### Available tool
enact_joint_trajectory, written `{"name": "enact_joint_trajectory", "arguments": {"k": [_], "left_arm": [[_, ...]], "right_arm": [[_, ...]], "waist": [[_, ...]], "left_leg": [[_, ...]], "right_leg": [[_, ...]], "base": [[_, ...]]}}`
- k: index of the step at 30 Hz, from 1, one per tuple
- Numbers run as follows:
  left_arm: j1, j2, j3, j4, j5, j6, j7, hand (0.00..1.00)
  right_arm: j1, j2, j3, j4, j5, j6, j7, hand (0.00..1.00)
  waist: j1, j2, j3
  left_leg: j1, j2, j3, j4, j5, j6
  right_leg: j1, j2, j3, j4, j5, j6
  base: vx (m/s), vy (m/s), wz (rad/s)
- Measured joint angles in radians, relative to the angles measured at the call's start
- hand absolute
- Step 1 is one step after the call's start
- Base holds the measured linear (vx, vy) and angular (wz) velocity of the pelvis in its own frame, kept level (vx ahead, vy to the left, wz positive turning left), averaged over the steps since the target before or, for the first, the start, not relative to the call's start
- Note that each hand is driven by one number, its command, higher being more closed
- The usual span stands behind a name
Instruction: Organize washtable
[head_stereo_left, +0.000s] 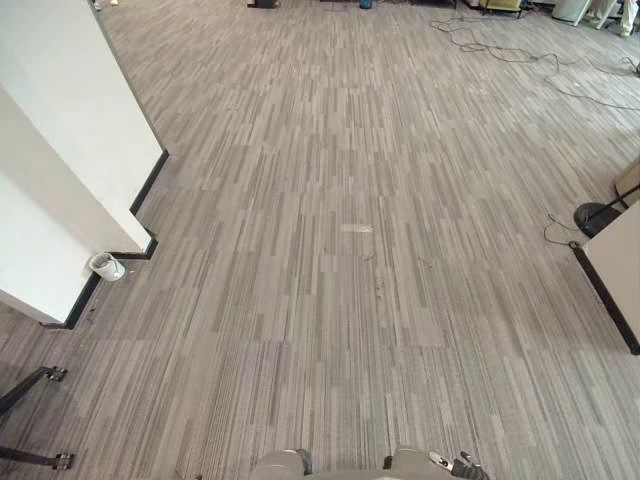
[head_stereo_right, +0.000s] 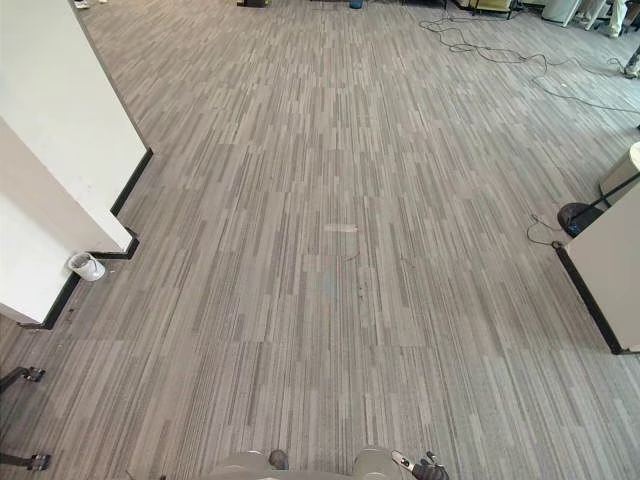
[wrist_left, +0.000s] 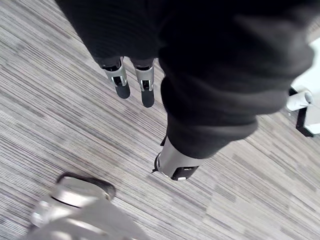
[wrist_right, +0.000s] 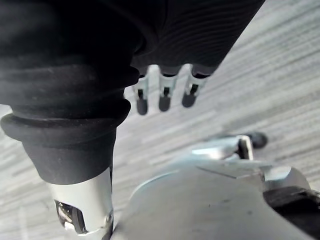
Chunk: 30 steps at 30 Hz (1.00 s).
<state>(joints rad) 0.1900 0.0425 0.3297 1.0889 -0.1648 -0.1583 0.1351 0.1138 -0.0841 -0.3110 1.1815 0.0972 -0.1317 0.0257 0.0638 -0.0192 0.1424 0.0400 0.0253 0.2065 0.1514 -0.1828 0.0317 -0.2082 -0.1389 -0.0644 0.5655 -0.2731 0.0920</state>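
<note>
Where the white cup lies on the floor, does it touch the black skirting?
Cannot tell. In the left eye view the cup overlaps the skirting, but no contact or gap shows plainly.

floor: grey striped carpet (head_stereo_left: 350, 250) | left: white wall (head_stereo_left: 60, 130), black skirting (head_stereo_left: 148, 182)

— What stands at the left?
— A wall (head_stereo_left: 60, 150) corner, with a small cup (head_stereo_left: 105, 266) on the floor (head_stereo_left: 350, 300) at its foot.
— And at the right?
— A panel (head_stereo_left: 620, 260), with a stand base (head_stereo_left: 597, 215) just behind it. Cables (head_stereo_left: 500, 50) lie far behind that. The left hand (wrist_left: 145, 87) and the right hand (wrist_right: 165, 95) hang above the floor.
</note>
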Motion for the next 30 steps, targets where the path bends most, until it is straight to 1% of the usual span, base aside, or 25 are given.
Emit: {"name": "enact_joint_trajectory", "arguments": {"k": [1,2,3,4,5,7,8,9,10,12,13,14,15,17,18,20,22,23,24,25,26,27,28,29,30], "left_arm": [[-0.014,-0.002,-0.006,0.001,0.0,0.0,0.0,0.0],[-0.023,-0.005,-0.013,0.001,0.003,0.0,0.001,0.0],[-0.028,-0.007,-0.014,0.001,0.007,0.0,0.001,0.0],[-0.036,-0.01,-0.014,0.001,0.013,0.001,0.001,0.0],[-0.037,-0.008,-0.011,0.001,0.021,0.001,0.0,0.0],[-0.036,-0.012,-0.003,0.001,0.021,0.002,-0.001,0.0],[-0.054,-0.027,0.032,-0.001,0.022,0.002,-0.001,0.0],[-0.06,-0.038,0.05,-0.002,0.021,0.002,-0.002,0.0],[-0.06,-0.045,0.061,-0.002,0.02,0.002,-0.001,0.0],[-0.058,-0.058,0.069,-0.024,0.02,0.001,0.0,0.0],[-0.057,-0.057,0.059,-0.034,0.02,-0.004,0.0,0.0],[-0.057,-0.057,0.053,-0.04,0.02,-0.005,0.0,0.0],[-0.057,-0.055,0.022,-0.056,0.019,-0.006,0.0,0.0],[-0.056,-0.045,0.0,-0.059,0.02,-0.005,0.0,0.0],[-0.055,-0.038,-0.01,-0.058,0.019,-0.006,-0.001,0.0],[-0.055,-0.039,-0.012,-0.058,0.02,-0.005,-0.002,0.0],[-0.048,-0.052,-0.013,-0.054,0.02,-0.004,-0.001,0.0],[-0.02,-0.058,-0.003,-0.042,0.02,-0.004,-0.001,0.0],[-0.007,-0.057,0.003,-0.03,0.019,-0.003,0.0,0.0],[0.007,-0.047,0.032,-0.017,0.019,0.0,-0.002,0.0],[0.019,-0.038,0.035,-0.004,0.019,0.001,-0.003,0.0],[0.016,-0.037,0.032,0.002,0.02,0.001,-0.004,0.0],[0.012,-0.035,0.03,0.002,0.02,0.001,-0.005,0.0],[0.012,-0.034,0.024,0.002,0.02,0.001,-0.005,0.0],[0.009,-0.033,0.015,0.002,0.02,0.001,-0.006,0.0]], "right_arm": [[-0.002,-0.004,0.0,-0.002,0.001,-0.001,0.0,0.0],[-0.006,-0.006,0.004,-0.01,0.006,-0.001,-0.001,0.0],[-0.008,-0.008,0.006,-0.018,0.01,0.0,-0.001,0.0],[-0.007,-0.007,0.007,-0.025,0.011,0.001,-0.002,0.0],[-0.003,0.0,0.005,-0.025,0.012,0.002,-0.003,0.0],[0.011,-0.001,0.006,-0.028,0.013,0.002,-0.004,0.0],[0.008,-0.006,0.016,-0.031,0.01,0.001,-0.003,0.0],[0.008,-0.011,0.015,-0.03,0.009,-0.001,-0.004,0.0],[0.009,-0.014,0.014,-0.029,0.009,-0.001,-0.004,0.0],[0.011,-0.022,0.015,-0.026,0.009,0.003,-0.004,0.0],[0.014,-0.022,0.015,-0.019,0.009,0.002,-0.002,0.0],[0.01,-0.024,0.015,-0.018,0.009,0.004,-0.003,0.0],[0.003,-0.023,0.015,-0.019,0.009,0.005,-0.001,0.0],[0.007,-0.022,0.013,-0.016,0.007,0.014,-0.001,0.0],[0.009,-0.023,0.013,-0.015,0.004,0.021,-0.001,0.0],[0.007,-0.024,-0.005,-0.007,-0.021,0.023,-0.001,0.0],[0.012,-0.042,-0.024,0.015,-0.03,0.027,-0.003,0.0],[0.013,-0.042,-0.036,0.019,-0.031,0.028,-0.002,0.0],[0.013,-0.038,-0.038,0.019,-0.031,0.027,-0.001,0.0],[0.012,-0.029,-0.055,0.019,-0.031,0.027,0.0,0.0],[0.012,-0.013,-0.077,0.028,-0.032,0.028,0.001,0.0],[0.012,-0.006,-0.095,0.023,-0.031,0.028,0.003,0.0],[0.011,-0.003,-0.106,0.021,-0.031,0.028,0.004,0.0],[0.012,-0.003,-0.107,0.019,-0.032,0.028,0.004,0.0],[0.013,-0.004,-0.103,0.014,-0.04,0.027,0.004,0.0]], "waist": [[0.0,0.009,0.002],[-0.006,0.02,0.008],[-0.02,0.026,0.012],[-0.035,0.031,0.017],[-0.054,0.028,0.018],[-0.054,0.03,0.016],[-0.05,0.033,0.008],[-0.049,0.041,0.012],[-0.052,0.044,0.015],[-0.05,0.049,0.024],[-0.05,0.042,0.028],[-0.048,0.043,0.028],[-0.047,0.042,0.027],[-0.049,0.044,0.027],[-0.044,0.047,0.028],[-0.026,0.061,0.031],[0.02,0.089,0.03],[0.044,0.089,0.027],[0.047,0.083,0.022],[0.047,0.055,0.002],[0.036,0.027,-0.016],[0.025,0.033,-0.014],[0.016,0.032,-0.013],[0.011,0.033,-0.013],[0.007,0.038,-0.011]], "left_leg": [[0.023,0.012,0.014,-0.021,-0.003,-0.006],[0.053,0.025,0.024,-0.041,-0.009,-0.016],[0.07,0.034,0.025,-0.055,-0.012,-0.022],[0.103,0.044,0.025,-0.075,-0.021,-0.041],[0.14,0.044,0.021,-0.083,-0.038,-0.07],[0.187,0.05,0.013,-0.076,-0.06,-0.107],[0.182,0.081,-0.016,0.029,-0.058,-0.14],[0.123,0.105,-0.04,0.2,-0.046,-0.161],[0.1,0.119,-0.051,0.273,-0.037,-0.177],[0.05,0.161,-0.065,0.446,-0.039,-0.183],[0.017,0.172,-0.064,0.491,-0.043,-0.18],[-0.008,0.172,-0.067,0.494,-0.043,-0.18],[-0.099,0.118,-0.069,0.342,-0.043,-0.18],[-0.13,0.05,-0.103,0.115,-0.03,-0.19],[-0.142,0.02,-0.12,0.008,-0.01,-0.203],[-0.201,0.003,-0.161,-0.04,0.032,-0.205],[-0.283,0.021,-0.177,-0.028,0.124,-0.19],[-0.274,0.036,-0.147,-0.001,0.196,-0.141],[-0.269,0.03,-0.137,0.015,0.221,-0.107],[-0.269,0.0,-0.108,0.046,0.186,-0.039],[-0.204,-0.054,-0.048,0.031,0.141,0.016],[-0.166,-0.062,-0.043,0.02,0.131,0.034],[-0.107,-0.069,-0.043,0.01,0.118,0.052],[-0.074,-0.069,-0.049,-0.002,0.116,0.055],[-0.007,-0.065,-0.073,-0.033,0.104,0.063]], "right_leg": [[-0.035,0.042,0.005,-0.087,0.008,0.002],[-0.064,0.079,0.008,-0.182,0.048,-0.017],[-0.078,0.096,0.008,-0.247,0.091,-0.025],[-0.095,0.111,0.008,-0.351,0.172,-0.03],[-0.1,0.105,0.013,-0.413,0.244,-0.026],[-0.112,0.101,0.013,-0.338,0.322,-0.056],[-0.16,0.108,-0.004,-0.142,0.221,-0.116],[-0.145,0.105,-0.017,-0.094,0.168,-0.147],[-0.125,0.106,-0.024,-0.091,0.151,-0.156],[-0.028,0.11,-0.041,-0.112,0.121,-0.186],[0.037,0.102,-0.046,-0.152,0.096,-0.182],[0.068,0.098,-0.051,-0.174,0.089,-0.179],[0.112,0.079,-0.074,-0.236,0.079,-0.168],[0.154,0.07,-0.097,-0.295,0.088,-0.148],[0.181,0.076,-0.105,-0.335,0.096,-0.139],[0.232,0.104,-0.101,-0.412,0.093,-0.14],[0.295,0.147,-0.072,-0.489,0.092,-0.118],[0.324,0.152,-0.028,-0.5,0.076,-0.092],[0.33,0.145,-0.005,-0.494,0.061,-0.08],[0.32,0.104,0.029,-0.449,0.017,-0.042],[0.229,0.047,0.134,-0.186,-0.027,0.05],[0.173,0.044,0.164,-0.015,-0.015,0.086],[0.13,0.029,0.147,0.148,-0.014,0.086],[0.125,0.024,0.133,0.187,-0.016,0.081],[0.117,0.01,0.086,0.222,-0.028,0.06]], "base": [[0.35,-0.013,-0.27],[0.37,-0.021,-0.25],[0.51,-0.052,-0.09],[0.46,-0.061,0.12],[0.56,-0.136,0.17],[0.55,-0.257,0.18],[0.82,-0.481,0.26],[0.82,-0.485,0.32],[0.58,-0.352,0.24],[0.38,-0.235,0.27],[0.29,-0.226,0.28],[0.34,-0.305,0.47],[0.22,-0.181,0.44],[0.22,-0.072,0.46],[0.21,0.037,0.36],[0.19,0.082,0.16],[0.27,0.181,-0.42],[0.31,0.2,-0.79],[0.38,0.22,-0.88],[0.67,0.294,-0.77],[0.77,0.344,-0.56],[0.75,0.328,-0.32],[0.42,0.197,-0.02],[0.48,0.147,-0.12],[0.44,0.08,-0.17]]}}
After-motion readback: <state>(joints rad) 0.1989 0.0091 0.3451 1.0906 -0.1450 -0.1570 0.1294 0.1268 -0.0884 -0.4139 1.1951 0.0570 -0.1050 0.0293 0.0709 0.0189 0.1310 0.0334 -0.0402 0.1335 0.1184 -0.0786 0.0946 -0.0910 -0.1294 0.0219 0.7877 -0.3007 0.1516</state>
